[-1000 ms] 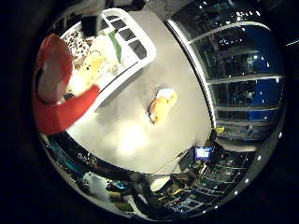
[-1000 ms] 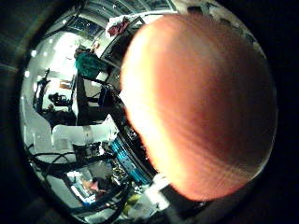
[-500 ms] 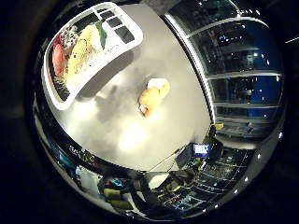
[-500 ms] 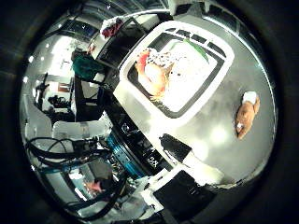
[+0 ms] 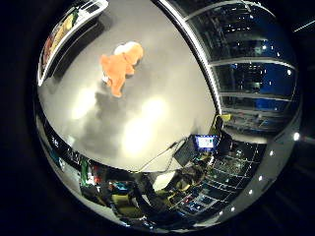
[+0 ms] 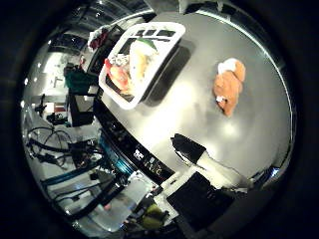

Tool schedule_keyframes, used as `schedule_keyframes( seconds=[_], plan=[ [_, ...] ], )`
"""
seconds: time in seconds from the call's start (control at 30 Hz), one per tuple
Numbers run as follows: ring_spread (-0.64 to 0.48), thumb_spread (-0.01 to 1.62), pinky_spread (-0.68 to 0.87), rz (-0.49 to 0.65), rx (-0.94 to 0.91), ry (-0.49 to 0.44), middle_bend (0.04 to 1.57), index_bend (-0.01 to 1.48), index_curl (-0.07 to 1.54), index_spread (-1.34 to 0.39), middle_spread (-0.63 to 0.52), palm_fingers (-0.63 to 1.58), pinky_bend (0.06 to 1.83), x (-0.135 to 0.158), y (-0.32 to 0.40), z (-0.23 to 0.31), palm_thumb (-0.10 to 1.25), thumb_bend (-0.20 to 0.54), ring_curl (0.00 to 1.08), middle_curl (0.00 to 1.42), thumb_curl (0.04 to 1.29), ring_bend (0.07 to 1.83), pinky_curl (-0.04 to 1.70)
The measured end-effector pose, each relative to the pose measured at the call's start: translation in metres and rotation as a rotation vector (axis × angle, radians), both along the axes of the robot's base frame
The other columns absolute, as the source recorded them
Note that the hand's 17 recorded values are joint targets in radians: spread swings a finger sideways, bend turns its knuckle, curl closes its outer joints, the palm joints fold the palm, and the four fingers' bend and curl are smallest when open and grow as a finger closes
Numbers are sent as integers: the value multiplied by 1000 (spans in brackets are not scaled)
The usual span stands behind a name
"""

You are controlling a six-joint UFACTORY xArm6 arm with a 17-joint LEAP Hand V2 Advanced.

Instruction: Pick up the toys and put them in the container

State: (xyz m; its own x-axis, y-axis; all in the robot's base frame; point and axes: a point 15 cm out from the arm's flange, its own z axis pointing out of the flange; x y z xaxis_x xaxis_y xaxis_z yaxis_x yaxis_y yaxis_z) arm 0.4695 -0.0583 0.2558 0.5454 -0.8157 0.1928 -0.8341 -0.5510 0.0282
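An orange plush toy (image 6: 228, 87) with a white patch lies by itself on the grey table (image 6: 189, 114). A short way off on the same table stands the white container (image 6: 164, 62), holding a red toy (image 6: 117, 74), a yellow one (image 6: 137, 57), a green one and a spotted one. My hand (image 6: 209, 162) is raised above the table between the two, nearer the plush. One black-tipped white finger reaches out straight with nothing in it.
The table's front edge (image 6: 134, 154) runs just below the container, with dark equipment and a black box (image 6: 199, 199) beyond it. A lit monitor (image 5: 205, 142) and cluttered desks lie past the table's other side.
The red toy that filled the thumb side view a second ago has left my hand and lies in the container. My hand has since moved away from the container towards the orange plush.
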Motion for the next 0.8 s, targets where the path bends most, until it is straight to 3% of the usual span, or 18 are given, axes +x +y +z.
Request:
schedule_keyframes(
  seconds=[0.27,0.4,0.47,0.67,0.8],
  plan=[
    [29,931,420,-55,-24,49,228,174,292,-426,-48,239,352,-6,-27,-20,664,-36,232,342,322,299,310],
    [45,937,420,-131,-17,56,208,191,308,-406,-37,256,335,-6,-29,-33,579,-48,227,338,305,275,303],
    [82,924,427,-175,-9,76,152,214,334,-353,17,216,345,-6,-28,-49,449,-56,226,309,284,253,305],
    [144,911,430,-297,4,87,163,210,355,-292,62,210,346,4,-28,-91,353,-42,230,275,278,251,301],
    [126,915,445,-384,6,88,205,123,296,-250,70,359,397,9,-30,-107,303,-37,278,290,276,468,304]
  ],
)
